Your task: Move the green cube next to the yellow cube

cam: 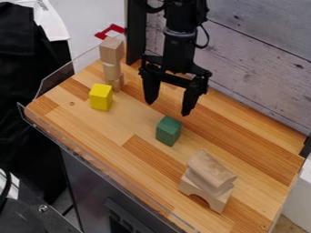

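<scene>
The black gripper [168, 107] hangs over the back middle of the wooden table, its two fingers spread wide with nothing between them. A green cube [168, 131] rests on the tabletop just below and in front of the gripper, not touched by it. To the left, apart from the green cube, stands a yellow cube [101, 97] on the same wood surface.
Behind the yellow cube rises a stack of pale wooden blocks [112, 63]. At the front right is an arch block with another wooden block on top [208, 180]. Clear plastic edging [100, 166] runs along the table's front, and a plank wall [261, 59] stands behind.
</scene>
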Robot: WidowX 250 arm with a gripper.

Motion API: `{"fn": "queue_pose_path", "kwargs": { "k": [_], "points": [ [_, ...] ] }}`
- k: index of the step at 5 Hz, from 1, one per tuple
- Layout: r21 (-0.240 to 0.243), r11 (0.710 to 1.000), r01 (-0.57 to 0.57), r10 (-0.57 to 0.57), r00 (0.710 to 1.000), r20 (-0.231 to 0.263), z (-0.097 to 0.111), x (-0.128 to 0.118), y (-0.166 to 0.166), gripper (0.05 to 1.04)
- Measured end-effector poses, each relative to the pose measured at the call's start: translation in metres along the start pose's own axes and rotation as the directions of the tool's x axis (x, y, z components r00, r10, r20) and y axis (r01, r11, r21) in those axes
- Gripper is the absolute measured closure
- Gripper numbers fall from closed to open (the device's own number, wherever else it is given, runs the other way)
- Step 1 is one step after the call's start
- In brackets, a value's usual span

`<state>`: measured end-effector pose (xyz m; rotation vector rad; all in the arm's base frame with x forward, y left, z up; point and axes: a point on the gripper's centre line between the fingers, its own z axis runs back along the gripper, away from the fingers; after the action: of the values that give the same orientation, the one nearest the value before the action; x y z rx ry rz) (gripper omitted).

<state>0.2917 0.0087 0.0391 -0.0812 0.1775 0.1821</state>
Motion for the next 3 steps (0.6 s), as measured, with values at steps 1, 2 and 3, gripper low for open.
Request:
{"fn": "queue_pose_path", "kwargs": {
  "k": [1, 2, 3],
  "points": [
    [0.002, 1.0, 0.0, 0.0, 1.0, -0.028, -0.008, -0.003, 0.0, 0.083],
    [-0.026, 1.0, 0.001, -0.003, 0.998, -0.068, -0.026, -0.01, -0.002, 0.083],
    [-0.034, 0.999, 0.006, -0.009, 0.997, -0.082, -0.032, -0.016, -0.003, 0.083]
  ]
}}
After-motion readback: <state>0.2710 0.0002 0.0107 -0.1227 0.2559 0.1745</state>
